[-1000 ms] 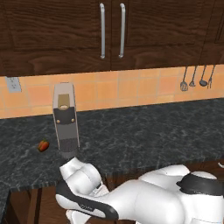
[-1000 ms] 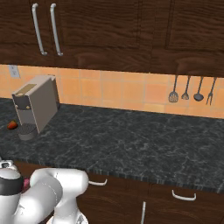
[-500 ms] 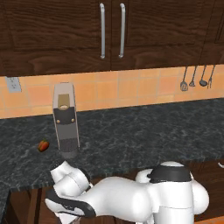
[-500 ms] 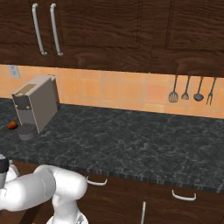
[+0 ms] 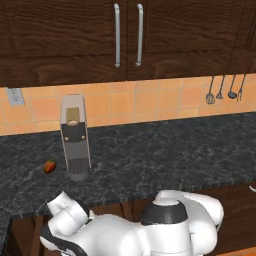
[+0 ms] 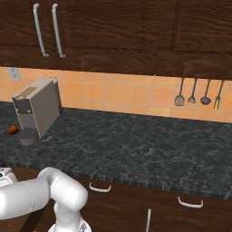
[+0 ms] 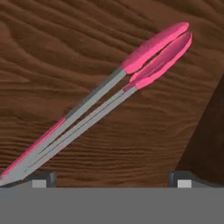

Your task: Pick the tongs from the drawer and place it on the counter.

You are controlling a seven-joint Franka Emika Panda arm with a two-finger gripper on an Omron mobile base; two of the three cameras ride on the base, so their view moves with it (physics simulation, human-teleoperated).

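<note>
In the hand view the magenta-pink tongs (image 7: 153,50) lie flat on the dark brown wooden floor of the drawer (image 7: 65,52), running from lower left to upper right, pink heads at the upper right. My gripper (image 7: 113,179) hangs open just above them; its left fingertip (image 7: 41,178) sits by the joined end of the tongs and nothing is between the fingers. A darker drawer wall (image 7: 210,135) rises on the right. The black speckled counter (image 5: 165,150) (image 6: 136,145) spans both base views, with my arm folded down below its front edge.
A grey coffee machine (image 5: 75,137) (image 6: 38,108) stands on the counter's left part, a small red fruit (image 5: 49,166) (image 6: 13,129) beside it. Dark ladles and spoons (image 5: 225,90) (image 6: 199,93) hang on the tiled wall. Closed drawers with silver handles (image 6: 99,187) sit under the counter.
My arm has folded lower and further left below the counter edge. The counter, coffee machine and wall have not shifted.
</note>
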